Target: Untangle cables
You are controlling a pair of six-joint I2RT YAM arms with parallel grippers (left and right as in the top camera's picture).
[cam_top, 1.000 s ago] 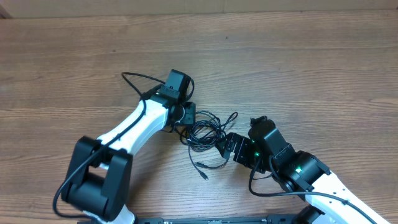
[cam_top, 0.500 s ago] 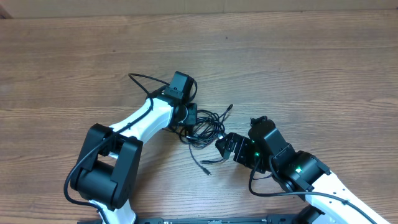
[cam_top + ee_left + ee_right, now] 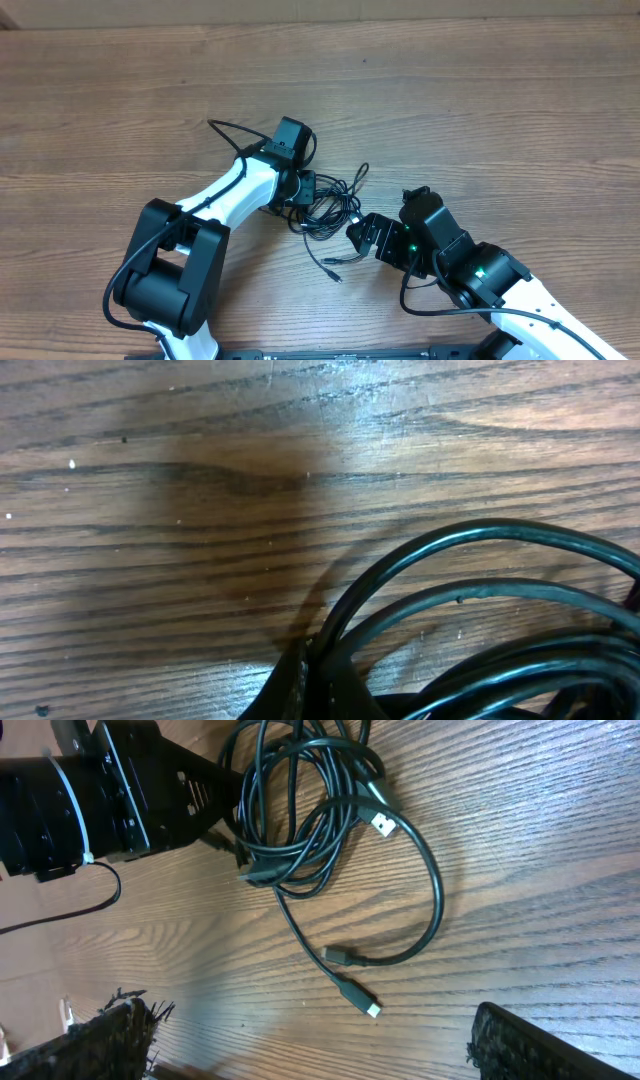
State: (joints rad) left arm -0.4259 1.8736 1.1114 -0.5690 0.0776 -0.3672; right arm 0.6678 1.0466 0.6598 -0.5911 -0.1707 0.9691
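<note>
On the bench (image 3: 500, 100), one tangle of cables (image 3: 328, 212) showed three plug ends (image 3: 383, 821); the left pincer (image 3: 305, 188) pinched it, the right pincer (image 3: 356, 233) stood spread.

My left arm (image 3: 232, 195) stretches forward, left gripper (image 3: 303, 188) low, fingers pinched onto the cables (image 3: 330, 212). My right arm (image 3: 480, 275) slants in from the near right, right gripper (image 3: 360, 236) spread wide

Thin black cables (image 3: 330, 210) lie tangled in overlapping loops on the table (image 3: 500, 100); two plug ends trail loose.
</note>
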